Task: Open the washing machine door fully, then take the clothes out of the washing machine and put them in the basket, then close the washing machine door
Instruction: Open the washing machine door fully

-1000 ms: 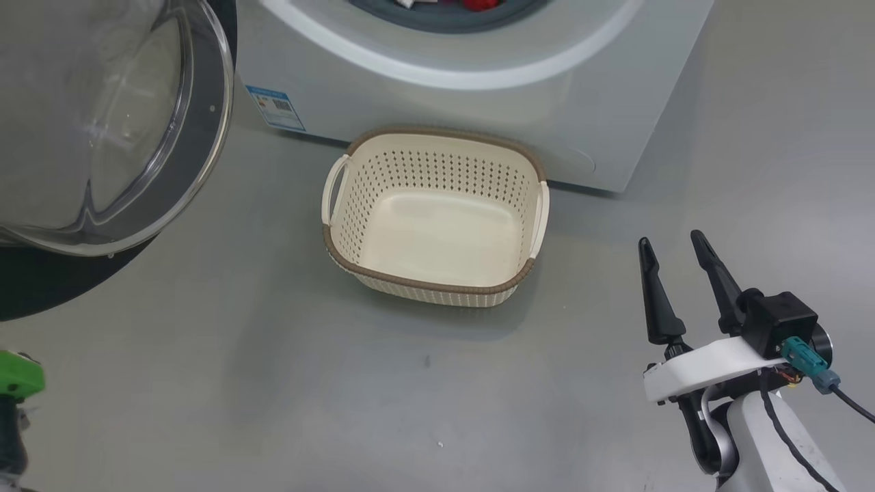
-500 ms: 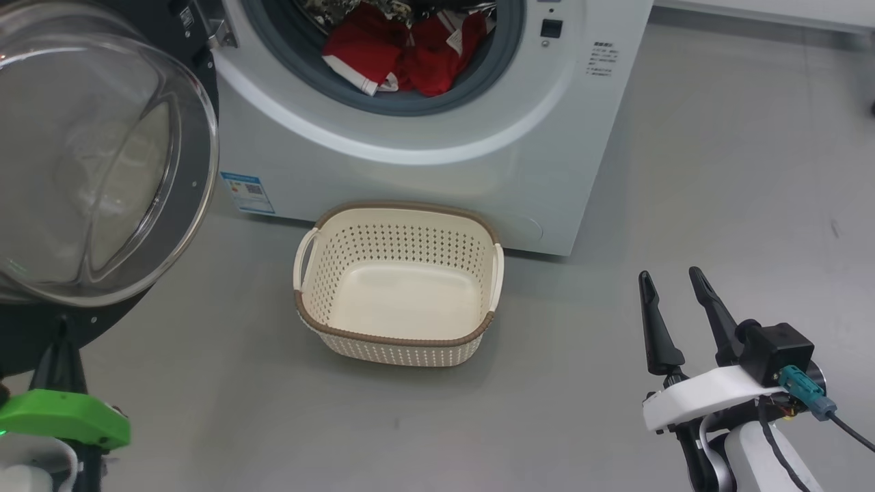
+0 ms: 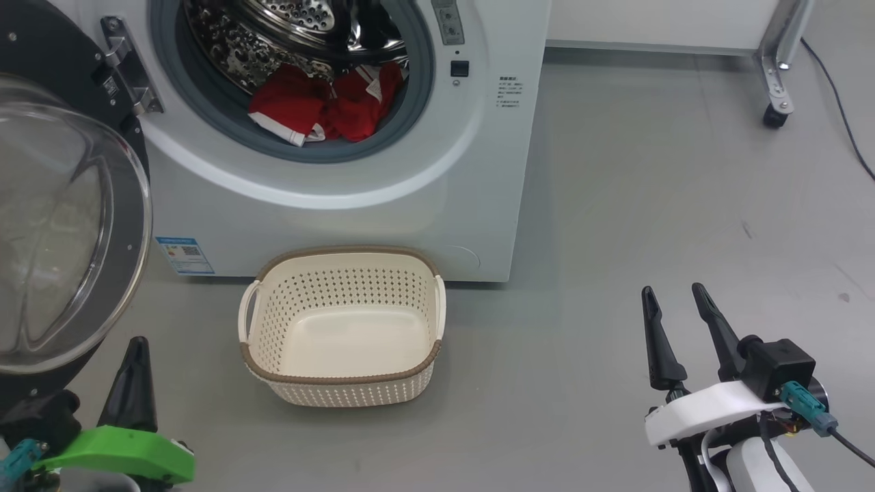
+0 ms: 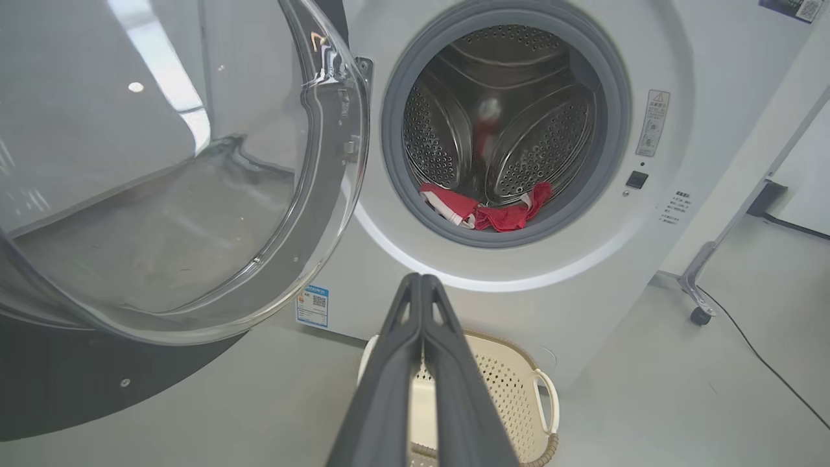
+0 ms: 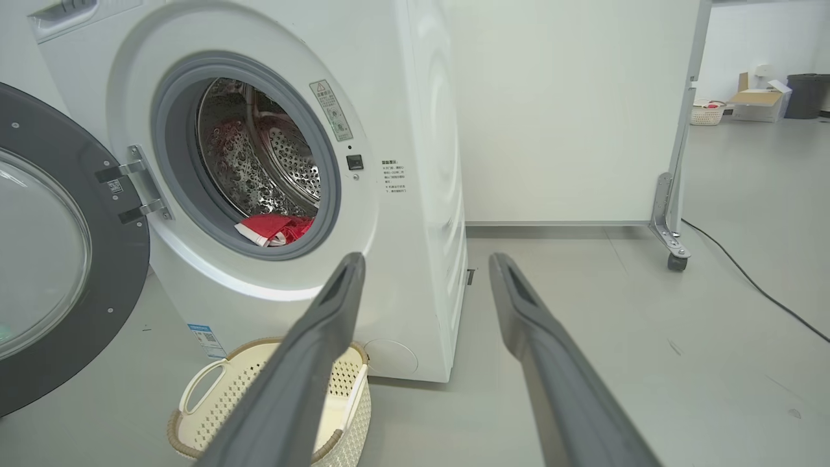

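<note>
The left gripper has its two fingers pressed flat together, holding nothing. Straight ahead of its tips, and higher, the washing machine stands with its drum mouth uncovered. The clothes lie red at the drum's front lip. The door hangs swung wide just left of those tips. The basket sits on the floor below and beyond them, seemingly just clear of the machine's front. The right gripper has its fingers spread wide and empty, well to the right of the basket.
</note>
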{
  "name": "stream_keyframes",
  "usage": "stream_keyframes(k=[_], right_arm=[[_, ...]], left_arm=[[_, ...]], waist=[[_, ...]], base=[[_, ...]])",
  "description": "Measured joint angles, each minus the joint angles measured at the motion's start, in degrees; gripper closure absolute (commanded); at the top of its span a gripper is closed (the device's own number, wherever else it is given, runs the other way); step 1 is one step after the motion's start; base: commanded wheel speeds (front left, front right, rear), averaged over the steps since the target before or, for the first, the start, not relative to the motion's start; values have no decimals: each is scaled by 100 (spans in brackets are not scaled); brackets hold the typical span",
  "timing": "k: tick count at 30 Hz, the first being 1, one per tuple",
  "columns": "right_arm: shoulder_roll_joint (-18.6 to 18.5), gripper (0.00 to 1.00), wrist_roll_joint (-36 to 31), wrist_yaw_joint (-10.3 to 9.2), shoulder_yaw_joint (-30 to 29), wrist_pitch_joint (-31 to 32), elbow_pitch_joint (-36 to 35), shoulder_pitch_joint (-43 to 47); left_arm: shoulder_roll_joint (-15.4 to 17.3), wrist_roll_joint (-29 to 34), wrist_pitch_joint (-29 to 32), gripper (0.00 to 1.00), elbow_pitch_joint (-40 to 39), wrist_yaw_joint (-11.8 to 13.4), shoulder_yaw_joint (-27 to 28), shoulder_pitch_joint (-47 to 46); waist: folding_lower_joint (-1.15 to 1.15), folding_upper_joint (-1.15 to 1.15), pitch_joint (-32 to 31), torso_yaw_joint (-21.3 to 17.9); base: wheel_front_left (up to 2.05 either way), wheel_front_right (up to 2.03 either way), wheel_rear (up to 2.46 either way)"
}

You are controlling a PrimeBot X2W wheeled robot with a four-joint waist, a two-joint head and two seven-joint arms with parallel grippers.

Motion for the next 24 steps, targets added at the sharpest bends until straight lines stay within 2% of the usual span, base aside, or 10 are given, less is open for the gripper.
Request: stream_keyframes(k=[6,7,8,9,10,24], right_arm=[[0,0,-1,-1,-19,0,-30,104],[0,0,-1,0,-20,0,-45,104],[0,0,-1,0,-21,0,-65,105],[2,0,-2,0,-19,0,-83,105],[3,0,-3,0,-15,0,-101,105],[33,0,-10,-2,-15,0,-238,157]], left_arm=[[-82,0,-63,100,-271,0,-51,175],[-79,4,-73,75,-326,-1,-49,192],[-77,29,-74,31,-378,0,-59,201],[-70,76,-75,31,-425,-1,-85,216],[-70,132,-75,0,-466,-1,-114,230],[-97,232,-124,0,-890,-1,-186,357]], waist=[[0,0,-115,-241],[0,0,-125,-273],[0,0,-132,-302],[0,0,-136,-328],[0,0,-135,-351],[0,0,60,-503]], base=[[0,0,0],[0,0,0],[0,0,0],[0,0,0],[0,0,0],[0,0,0]])
